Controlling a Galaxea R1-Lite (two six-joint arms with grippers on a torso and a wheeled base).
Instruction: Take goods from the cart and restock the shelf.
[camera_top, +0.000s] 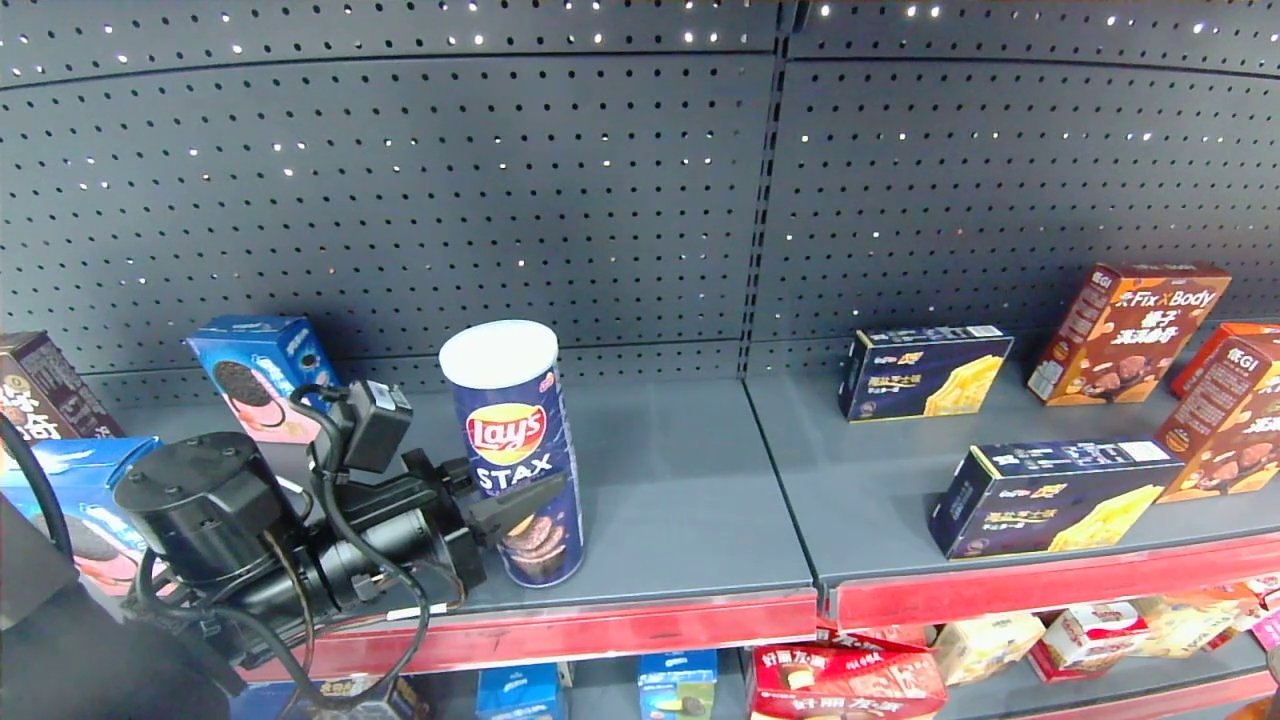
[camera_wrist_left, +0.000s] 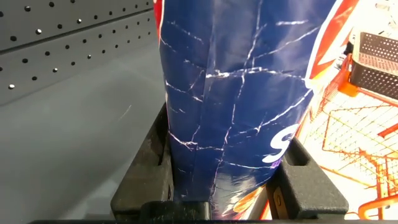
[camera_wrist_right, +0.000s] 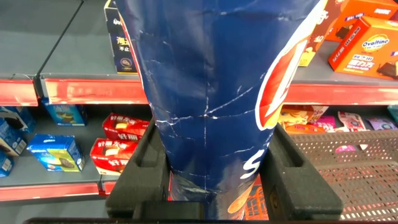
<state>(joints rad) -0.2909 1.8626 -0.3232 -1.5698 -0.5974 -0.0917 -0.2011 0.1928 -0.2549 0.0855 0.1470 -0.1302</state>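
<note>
A tall dark blue chips can with a white lid stands upright on the grey shelf, near its red front rail. My left gripper comes in from the left and is opening around the can's lower half. In the left wrist view the can sits between the black fingers of the gripper. In the right wrist view my right gripper is shut on a second blue chips can, held in front of the lower shelves.
Blue cookie boxes stand behind and left of the can. Dark blue boxes and brown boxes fill the right shelf bay. An orange cart shows behind the left gripper. The lower shelf holds more packs.
</note>
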